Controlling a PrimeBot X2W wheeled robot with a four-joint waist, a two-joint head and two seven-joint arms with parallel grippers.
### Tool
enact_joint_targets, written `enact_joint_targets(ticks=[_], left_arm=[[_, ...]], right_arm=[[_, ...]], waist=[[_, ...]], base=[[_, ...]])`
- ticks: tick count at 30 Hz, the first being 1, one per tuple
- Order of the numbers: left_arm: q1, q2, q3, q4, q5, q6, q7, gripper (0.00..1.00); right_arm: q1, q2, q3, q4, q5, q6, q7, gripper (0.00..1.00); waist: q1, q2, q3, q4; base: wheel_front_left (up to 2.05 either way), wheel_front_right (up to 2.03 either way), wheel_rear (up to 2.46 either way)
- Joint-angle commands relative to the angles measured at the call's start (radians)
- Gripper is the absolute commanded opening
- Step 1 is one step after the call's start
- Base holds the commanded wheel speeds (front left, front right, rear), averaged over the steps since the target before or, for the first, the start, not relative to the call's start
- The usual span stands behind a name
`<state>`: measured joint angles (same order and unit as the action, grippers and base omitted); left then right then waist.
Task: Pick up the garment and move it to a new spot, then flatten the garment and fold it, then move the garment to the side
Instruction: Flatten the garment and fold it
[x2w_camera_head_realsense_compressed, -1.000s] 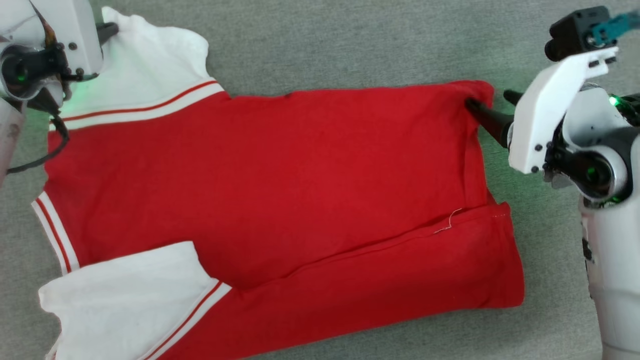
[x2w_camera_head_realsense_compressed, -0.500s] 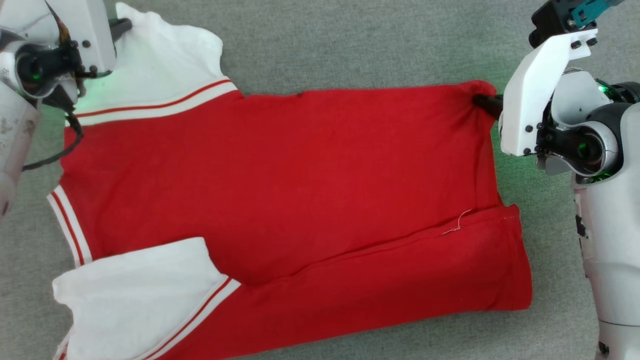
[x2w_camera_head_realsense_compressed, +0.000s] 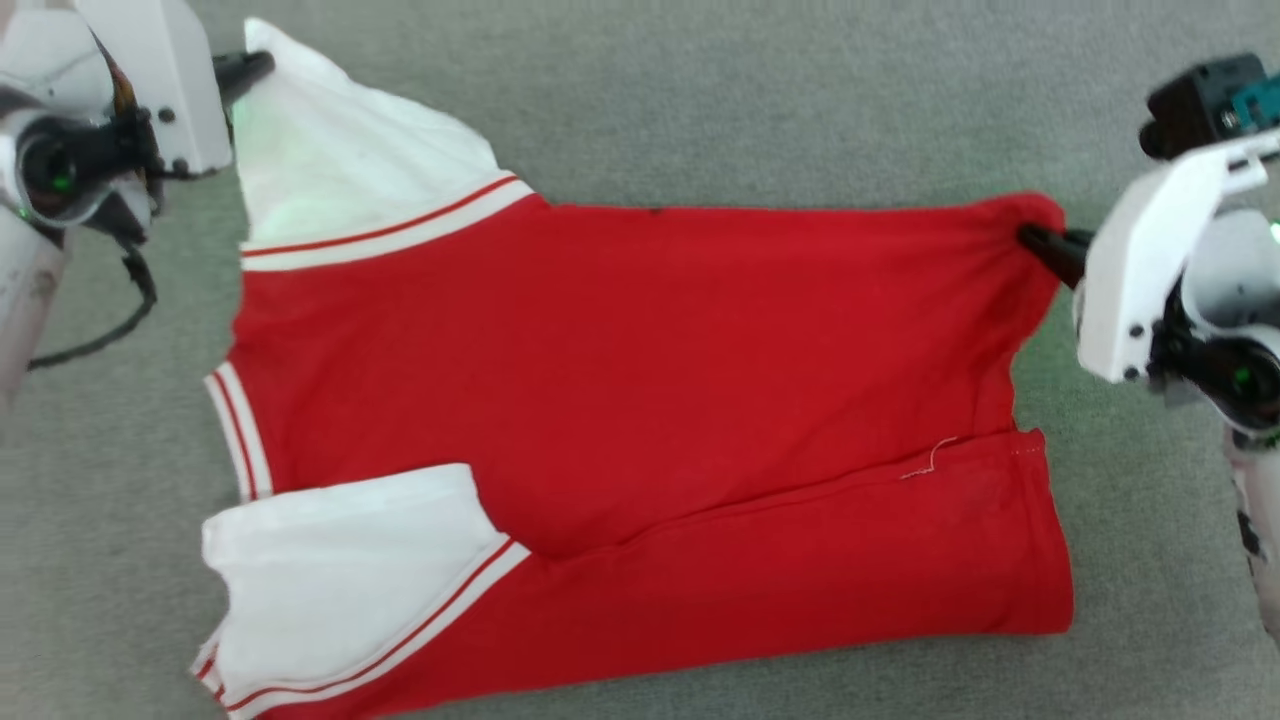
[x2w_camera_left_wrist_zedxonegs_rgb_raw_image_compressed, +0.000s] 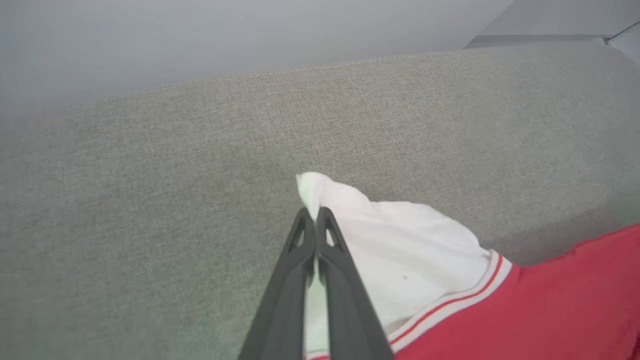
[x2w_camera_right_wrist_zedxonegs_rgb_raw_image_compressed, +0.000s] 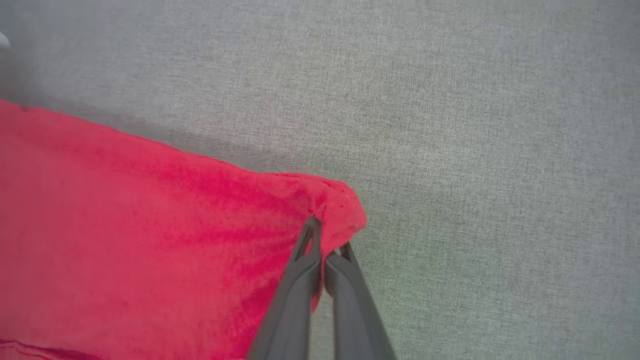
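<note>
grey cloth surface (x2w_camera_head_realsense_compressed: 760, 90): garment (x2w_camera_head_realsense_compressed: 640, 400) lies crosswise, sleeves left, hem right.

Light's soft and even all over, no single obvious source and no hard shadows on the grey cloth surface (x2w_camera_head_realsense_compressed: 700, 90). The one odd cast is a green glow: it spills onto the white sleeve of the garment (x2w_camera_head_realsense_compressed: 640, 350) right beside the left gripper (x2w_camera_head_realsense_compressed: 262, 68), and faintly tints the grey just beside the right gripper (x2w_camera_head_realsense_compressed: 1027, 238). The head view is sharp mid-frame, and the right arm looks a bit smeared. In the left wrist view it's crisp around the left fingers (x2w_camera_left_wrist_zedxonegs_rgb_raw_image_compressed: 345, 310) and milky haze well beyond them, with the surface's far edge bowed by the wide lens. The right wrist view is softer. Red blooms pinkish left of the right fingers (x2w_camera_right_wrist_zedxonegs_rgb_raw_image_compressed: 295, 300), with a thin shadow just beyond the cloth edge.
</note>
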<state>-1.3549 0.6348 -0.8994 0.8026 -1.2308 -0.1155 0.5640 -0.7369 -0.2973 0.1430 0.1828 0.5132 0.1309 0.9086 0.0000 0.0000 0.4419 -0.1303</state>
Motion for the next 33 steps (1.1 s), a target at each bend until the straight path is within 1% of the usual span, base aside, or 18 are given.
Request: enact_joint_targets(ticks=[1, 5, 9, 12, 15, 21, 25, 27, 28, 30, 33], left_arm=[[0.029, 0.013, 0.000, -0.024, -0.002, 0.004, 0.000, 0.00], [0.092, 0.046, -0.004, -0.129, -0.016, 0.036, 0.008, 0.00], [0.173, 0.095, -0.008, -0.262, -0.032, 0.100, 0.018, 0.00], [0.247, 0.140, -0.010, -0.381, -0.052, 0.164, 0.031, 0.00], [0.322, 0.197, -0.007, -0.511, -0.070, 0.237, 0.038, 0.00], [0.480, 0.305, 0.001, -0.780, -0.120, 0.385, 0.019, 0.00], [0.583, 0.357, 0.004, -0.922, -0.157, 0.471, -0.008, 0.00], [0.623, 0.376, -0.002, -0.978, -0.165, 0.501, -0.022, 0.00], [0.623, 0.376, -0.002, -0.978, -0.165, 0.501, -0.022, 0.00], [0.659, 0.382, -0.006, -1.014, -0.179, 0.523, -0.033, 0.00], [0.701, 0.377, -0.020, -1.038, -0.187, 0.537, -0.044, 0.00]], right_arm=[[0.027, -0.017, 0.001, -0.015, 0.011, 0.000, -0.014, 0.00], [0.092, -0.057, 0.004, -0.050, 0.035, 0.000, -0.024, 0.00], [0.155, -0.089, 0.018, -0.096, 0.065, 0.000, -0.019, 0.00], [0.199, -0.106, 0.025, -0.127, 0.078, 0.000, -0.013, 0.00], [0.244, -0.123, 0.021, -0.150, 0.092, 0.000, -0.003, 0.00], [0.332, -0.149, 0.008, -0.195, 0.115, 0.000, 0.015, 0.00], [0.388, -0.153, -0.004, -0.218, 0.126, 0.000, 0.030, 0.00], [0.412, -0.154, -0.010, -0.228, 0.124, 0.000, 0.031, 0.00], [0.412, -0.154, -0.010, -0.228, 0.124, 0.000, 0.031, 0.00], [0.436, -0.151, -0.016, -0.231, 0.122, 0.000, 0.038, 0.00], [0.461, -0.149, -0.020, -0.234, 0.119, 0.000, 0.043, 0.00]], waist=[[0.0000, 0.0000, -0.049, 0.040], [0.0000, 0.0000, -0.092, 0.069], [0.0000, 0.0000, -0.133, 0.093], [0.0000, 0.0000, -0.161, 0.107], [0.0000, 0.0000, -0.185, 0.120], [0.0000, 0.0000, -0.219, 0.142], [0.0000, 0.0000, -0.231, 0.150], [0.0000, 0.0000, -0.235, 0.153], [0.0000, 0.0000, -0.235, 0.153], [0.0000, 0.0000, -0.238, 0.155], [0.0000, 0.0000, -0.241, 0.155]], base=[[0.00, 0.00, 0.00], [0.00, 0.00, 0.00], [0.00, 0.00, 0.00], [0.00, 0.00, 0.00], [0.00, 0.00, 0.00], [0.00, 0.00, 0.00], [0.00, 0.00, 0.00], [0.00, 0.00, 0.00], [0.00, 0.00, 0.00], [0.00, 0.00, 0.00], [0.00, 0.00, 0.00]])
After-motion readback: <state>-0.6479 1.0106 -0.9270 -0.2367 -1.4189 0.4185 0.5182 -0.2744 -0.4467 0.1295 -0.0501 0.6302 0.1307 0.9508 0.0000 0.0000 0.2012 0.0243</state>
